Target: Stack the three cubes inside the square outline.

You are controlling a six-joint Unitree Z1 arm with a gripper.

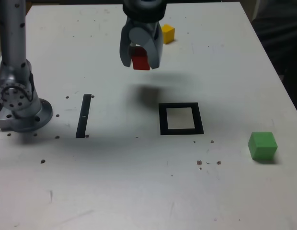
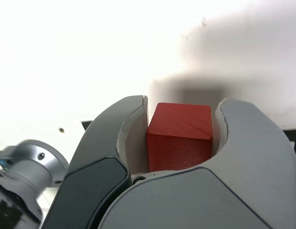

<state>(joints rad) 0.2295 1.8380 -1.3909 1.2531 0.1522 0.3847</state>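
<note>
Presently the white worktop (image 1: pixel 139 191) fills the frame, arm base (image 1: pixel 21 108) at the exterior view's left edge. Pincer (image 1: pixel 141 61) at upper centre, raised above its shadow, closed on the red cube (image 1: pixel 141 61). Square outline (image 1: pixel 181 119) at centre, unoccupied. Green cube (image 1: pixel 262 145) lower right; yellow cube (image 1: pixel 167 33) top centre, behind the pincer.

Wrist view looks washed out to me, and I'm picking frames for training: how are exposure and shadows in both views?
Wrist view: the table is blown out to near white, though the red cube in the claw stays sharp. Exterior view: evenly lit, with a soft blurred shadow under the raised claw, beside the square outline.
</note>
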